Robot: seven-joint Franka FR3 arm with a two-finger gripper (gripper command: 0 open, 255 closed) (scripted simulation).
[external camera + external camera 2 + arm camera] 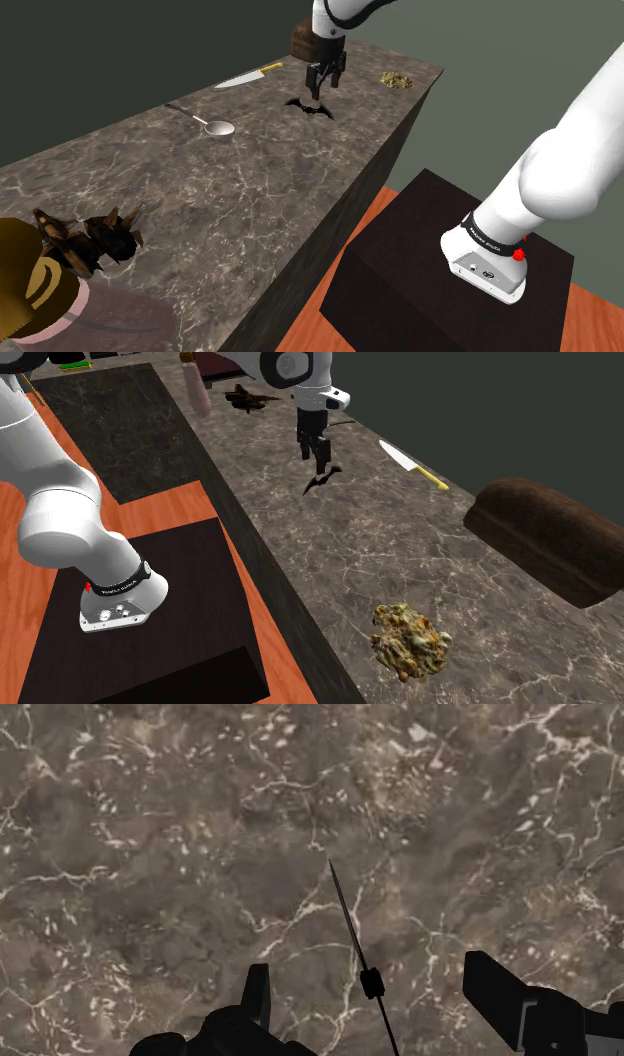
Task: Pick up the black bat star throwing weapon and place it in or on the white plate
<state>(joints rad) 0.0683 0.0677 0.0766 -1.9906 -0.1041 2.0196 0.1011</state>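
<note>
The black bat star (310, 107) lies near the far end of the marble counter (230, 190); it also shows as the bat star (323, 476) in the second exterior view. My gripper (319, 88) hangs just above it, pointing down, also seen as the gripper (317, 455). In the wrist view the bat star (350, 929) appears as a thin black sliver between my fingers (258, 996), touching neither; the gripper (378, 1004) is open. A pinkish bottle stands at the counter's near end, at the shoulder view's lower left, with a brown and yellow cap.
A knife (245, 80) and a spoon (206, 123) lie to the shoulder view's left of the bat star. A brown loaf (548, 540) and a yellow-green clump (410, 642) sit near the far end. A dark spiky object (100, 240) lies beside the bottle. The counter edge (350, 200) faces the stand.
</note>
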